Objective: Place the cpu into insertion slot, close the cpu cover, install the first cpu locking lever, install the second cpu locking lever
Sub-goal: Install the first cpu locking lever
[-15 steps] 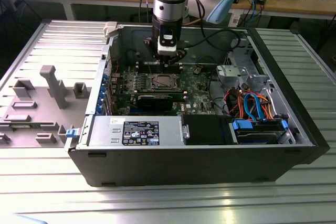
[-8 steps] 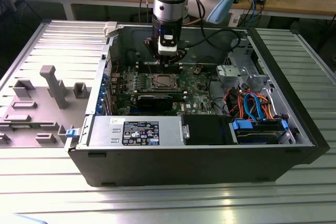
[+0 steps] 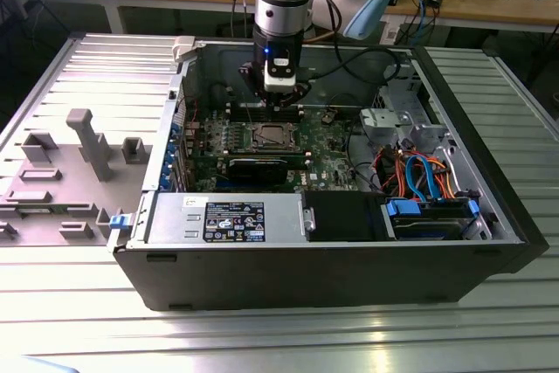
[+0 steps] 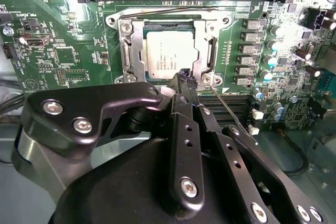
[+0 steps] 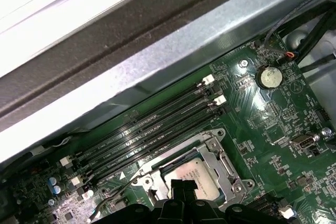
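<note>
The cpu (image 4: 169, 56) lies flat in the insertion slot (image 3: 270, 136), silvery face up, and shows in both wrist views (image 5: 190, 174). The cpu cover (image 4: 127, 51), a silver frame, lies down around it. One thin wire locking lever (image 4: 157, 11) runs along the socket's edge by the memory slots. A second wire lever (image 4: 231, 109) sticks out slantwise from the socket's corner. My gripper (image 4: 184, 79) hovers a little above that corner, its black fingertips together with nothing between them. In the exterior view the gripper (image 3: 281, 98) hangs over the board just behind the socket.
The open computer case (image 3: 314, 259) stands on a slatted metal table. Long black memory slots (image 5: 152, 129) lie beside the socket, a black expansion card (image 3: 258, 166) on its other side. Drive bays with blue and orange cables (image 3: 428, 181) are at the exterior view's right. The case wall (image 5: 157, 61) is close.
</note>
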`<state>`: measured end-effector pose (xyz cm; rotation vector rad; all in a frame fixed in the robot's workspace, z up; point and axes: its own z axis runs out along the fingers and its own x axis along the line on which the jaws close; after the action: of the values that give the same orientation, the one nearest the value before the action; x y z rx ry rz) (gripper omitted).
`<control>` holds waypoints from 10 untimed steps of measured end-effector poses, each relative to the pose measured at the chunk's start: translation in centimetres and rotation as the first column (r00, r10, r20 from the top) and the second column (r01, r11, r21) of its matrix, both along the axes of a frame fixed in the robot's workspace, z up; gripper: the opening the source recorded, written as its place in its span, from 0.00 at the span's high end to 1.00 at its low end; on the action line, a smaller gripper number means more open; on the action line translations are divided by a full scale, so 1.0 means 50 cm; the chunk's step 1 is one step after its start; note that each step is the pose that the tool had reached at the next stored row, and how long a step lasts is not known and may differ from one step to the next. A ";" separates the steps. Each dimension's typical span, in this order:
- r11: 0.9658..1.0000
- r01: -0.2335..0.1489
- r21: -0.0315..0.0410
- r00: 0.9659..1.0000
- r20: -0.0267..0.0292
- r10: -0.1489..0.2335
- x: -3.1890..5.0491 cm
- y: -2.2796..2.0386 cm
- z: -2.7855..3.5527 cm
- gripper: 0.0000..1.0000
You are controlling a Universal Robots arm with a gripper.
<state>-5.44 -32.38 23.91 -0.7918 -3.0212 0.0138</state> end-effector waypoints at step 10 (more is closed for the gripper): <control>1.000 -0.019 0.003 1.000 0.000 0.019 0.000 0.0000 0.000 0.89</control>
<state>-5.44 -32.38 23.91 -0.7622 -3.0281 0.0091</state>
